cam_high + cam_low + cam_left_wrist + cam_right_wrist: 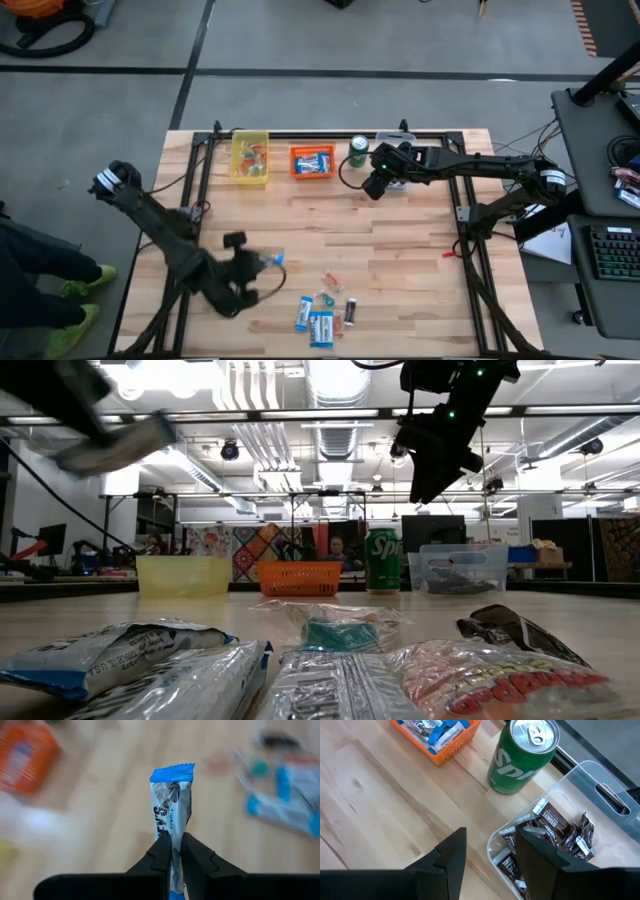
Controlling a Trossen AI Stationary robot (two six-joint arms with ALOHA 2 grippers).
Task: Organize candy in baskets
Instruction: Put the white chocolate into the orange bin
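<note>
My left gripper (262, 266) is near the table's front left, shut on a blue-and-white candy bar (171, 805). To its right, loose candy (325, 312) lies on the wood: blue-and-white bars, a dark bar and small sweets. Along the far edge stand the yellow basket (250, 158), the orange basket (313, 161) with blue-and-white bars, and the clear basket (560, 835) with dark brown bars. My right gripper (495, 862) hangs open above the clear basket's corner and touches nothing. My left gripper pinches the bar's flat faces (172, 842) between its two fingers, toward the end nearer the wrist. The fingers lie along the bar, which sticks out past the fingertips, its crimped blue end (172, 772) farthest out. The bar is lifted clear of the table.
A green soda can (359, 150) stands between the orange and the clear basket, close to my right gripper. Bare wood lies between the baskets and the loose candy. Black rails (300, 133) frame the table's far and side edges.
</note>
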